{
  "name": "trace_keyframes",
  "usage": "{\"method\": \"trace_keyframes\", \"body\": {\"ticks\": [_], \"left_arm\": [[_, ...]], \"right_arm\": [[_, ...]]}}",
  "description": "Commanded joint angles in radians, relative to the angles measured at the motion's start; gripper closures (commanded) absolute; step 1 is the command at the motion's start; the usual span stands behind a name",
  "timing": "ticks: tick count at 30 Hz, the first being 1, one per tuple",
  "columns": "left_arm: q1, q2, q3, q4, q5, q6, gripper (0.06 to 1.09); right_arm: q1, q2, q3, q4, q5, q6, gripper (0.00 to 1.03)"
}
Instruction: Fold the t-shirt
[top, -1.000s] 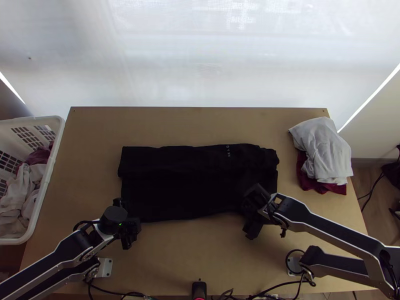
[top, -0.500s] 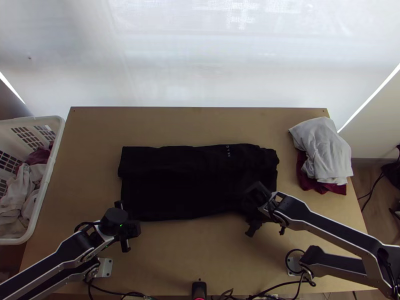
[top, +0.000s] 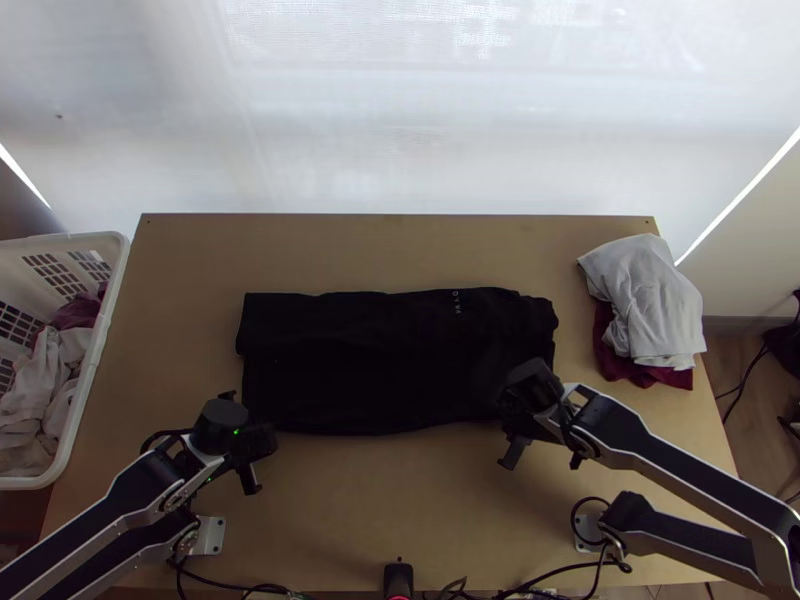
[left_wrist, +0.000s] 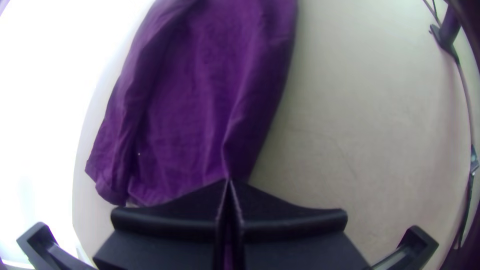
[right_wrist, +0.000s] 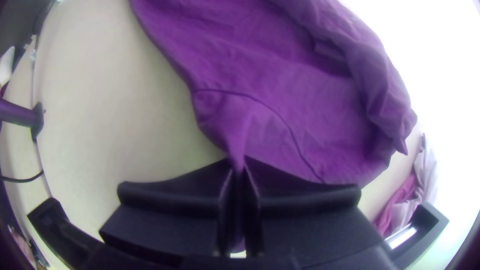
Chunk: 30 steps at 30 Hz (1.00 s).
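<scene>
Lying between left claw (top: 262, 441) and right claw (top: 508, 412), dark t-shirt (top: 390, 365), a near corner pinched in each

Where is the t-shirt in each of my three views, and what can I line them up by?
Top view: the t-shirt lies across the table's middle.
Left wrist view: it stretches away from the left gripper, which pinches its edge.
Right wrist view: it widens away from the right gripper, which pinches its edge.
Shared landmark: the black stand at the table's near edge.
</scene>
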<state>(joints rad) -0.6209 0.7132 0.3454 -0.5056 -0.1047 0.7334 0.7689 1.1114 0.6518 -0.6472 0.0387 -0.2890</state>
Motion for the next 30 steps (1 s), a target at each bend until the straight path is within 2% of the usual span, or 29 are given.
{"method": "trace_keyframes", "body": {"ticks": [1, 13, 24, 30], "left_arm": [[0.110, 0.025, 0.132, -0.076, 0.051, -0.034, 1.05], [0.297, 0.276, 0.330, -0.007, 0.092, -0.034, 1.05], [0.331, 0.482, 0.420, 0.091, 0.091, -0.055, 1.05], [0.337, 0.548, 0.446, 0.124, 0.089, -0.049, 1.05]], "right_arm": [[-0.039, -0.079, 0.048, -0.080, -0.037, 0.008, 1.00], [-0.218, 0.054, 0.174, -0.060, -0.091, -0.088, 1.00], [-0.276, 0.237, 0.328, -0.057, -0.154, -0.177, 1.00], [-0.315, 0.334, 0.414, -0.091, -0.177, -0.276, 1.00]]}}
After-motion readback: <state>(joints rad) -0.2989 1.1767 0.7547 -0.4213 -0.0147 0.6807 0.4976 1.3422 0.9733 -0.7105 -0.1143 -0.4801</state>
